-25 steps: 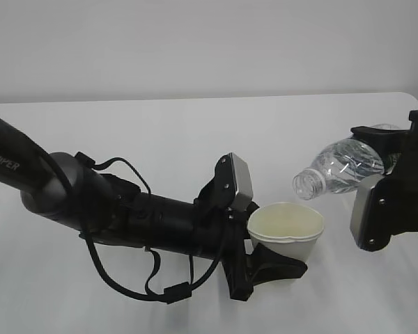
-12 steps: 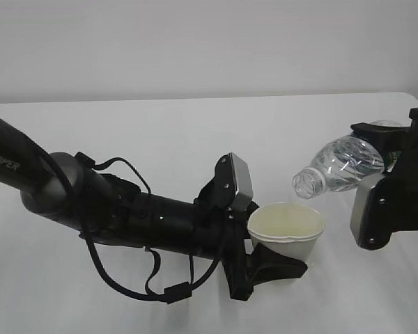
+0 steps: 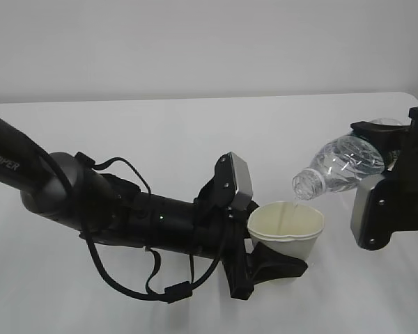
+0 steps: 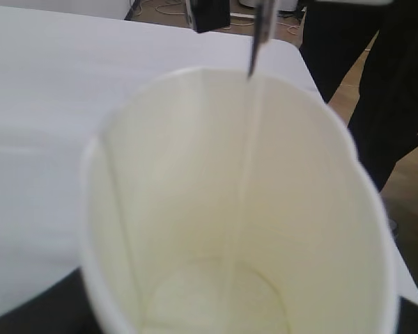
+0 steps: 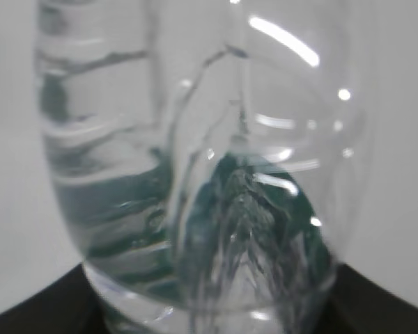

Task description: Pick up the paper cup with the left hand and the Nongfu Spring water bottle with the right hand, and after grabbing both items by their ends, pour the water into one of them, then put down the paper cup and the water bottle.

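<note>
From my station I see a white bench (image 3: 195, 132), matte and bare-looking, running back to a plain pale grey wall (image 3: 209, 42). In the left wrist view its far right corner shows, brownish floor (image 4: 348, 104) beyond it with loose cables (image 4: 171, 7) and dark uprights (image 4: 362, 49) I can't identify.

A broad, smooth white desk (image 3: 195, 132) with a rounded far right corner fills most of the exterior view. Behind it stands a plain pale grey wall (image 3: 209, 42), evenly lit, with no strong shadows. From the left wrist view, brown floor (image 4: 411, 202) shows beyond the desk's edge, with pale cables (image 4: 160, 8) lying farther back.
</note>
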Tool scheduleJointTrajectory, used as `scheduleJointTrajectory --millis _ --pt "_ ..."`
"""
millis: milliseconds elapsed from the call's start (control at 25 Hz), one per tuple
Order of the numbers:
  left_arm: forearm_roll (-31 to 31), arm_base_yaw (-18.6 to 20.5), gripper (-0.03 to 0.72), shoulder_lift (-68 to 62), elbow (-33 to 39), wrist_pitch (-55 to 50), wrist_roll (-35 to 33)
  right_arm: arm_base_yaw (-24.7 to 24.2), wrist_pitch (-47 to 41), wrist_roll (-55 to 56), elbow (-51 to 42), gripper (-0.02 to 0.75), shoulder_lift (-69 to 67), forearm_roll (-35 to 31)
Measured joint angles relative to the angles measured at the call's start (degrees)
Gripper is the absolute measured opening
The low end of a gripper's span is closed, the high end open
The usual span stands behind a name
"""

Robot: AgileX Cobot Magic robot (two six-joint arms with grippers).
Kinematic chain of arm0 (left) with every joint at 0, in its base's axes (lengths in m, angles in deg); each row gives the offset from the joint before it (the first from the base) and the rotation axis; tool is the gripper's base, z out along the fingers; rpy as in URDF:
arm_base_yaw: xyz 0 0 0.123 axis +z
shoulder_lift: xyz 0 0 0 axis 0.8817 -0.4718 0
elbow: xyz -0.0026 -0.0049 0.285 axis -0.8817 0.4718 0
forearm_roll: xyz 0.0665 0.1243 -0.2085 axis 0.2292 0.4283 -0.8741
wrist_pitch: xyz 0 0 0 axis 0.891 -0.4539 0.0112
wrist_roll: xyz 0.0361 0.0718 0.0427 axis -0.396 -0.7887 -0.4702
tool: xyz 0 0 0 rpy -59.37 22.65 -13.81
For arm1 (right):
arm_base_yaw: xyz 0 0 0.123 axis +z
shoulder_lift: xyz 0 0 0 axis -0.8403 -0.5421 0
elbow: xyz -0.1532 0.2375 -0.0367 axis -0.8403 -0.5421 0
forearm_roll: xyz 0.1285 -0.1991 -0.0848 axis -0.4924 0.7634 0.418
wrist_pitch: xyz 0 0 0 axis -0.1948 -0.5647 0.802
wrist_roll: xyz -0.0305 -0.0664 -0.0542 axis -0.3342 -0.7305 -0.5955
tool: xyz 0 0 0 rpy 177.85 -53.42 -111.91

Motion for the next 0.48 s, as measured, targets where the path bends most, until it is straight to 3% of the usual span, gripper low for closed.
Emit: scheduleJointTrajectory --millis 480 --pt "0.00 0.00 0.429 0.00 0.00 0.00 0.00 0.00 0.00 0.00 0.00 0.419 0.00 0.00"
